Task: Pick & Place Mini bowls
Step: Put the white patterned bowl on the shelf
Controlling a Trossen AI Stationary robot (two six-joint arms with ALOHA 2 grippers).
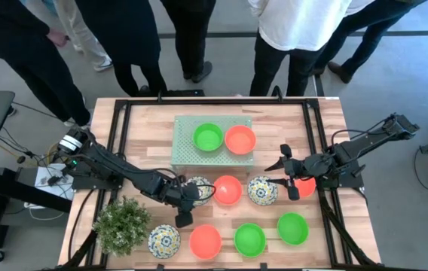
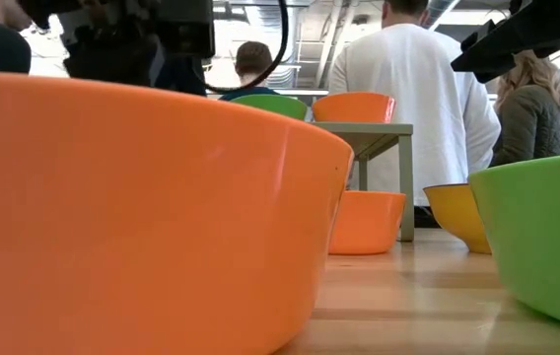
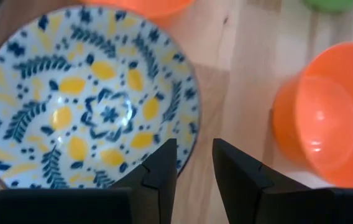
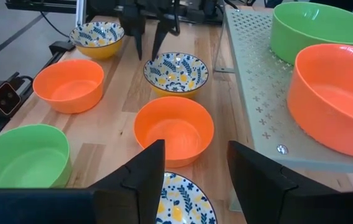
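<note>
Several mini bowls stand on the table. A green one [image 1: 208, 137] and an orange one [image 1: 239, 139] sit on the pale green raised stand. In the middle row are a floral bowl [image 1: 200, 188], an orange [image 1: 227, 190] and a floral [image 1: 262, 190]. Another orange bowl [image 1: 306, 186] lies partly under my right arm. My left gripper [image 3: 195, 165] is open, pointing down. Its fingers straddle the rim [image 3: 189, 146] of the floral bowl [image 3: 83, 99], one over the inside and one outside. My right gripper [image 4: 192, 168] is open and holds nothing, above the other floral bowl [image 4: 179, 205].
Along the near edge stand a floral bowl [image 1: 163, 241], an orange one [image 1: 205, 241] and two green ones [image 1: 249, 239] [image 1: 292, 228]. A bushy plant [image 1: 122, 223] fills the near left corner. Several people stand beyond the far edge [image 1: 289, 45]. Black frame rails [image 1: 123, 128] run along both sides.
</note>
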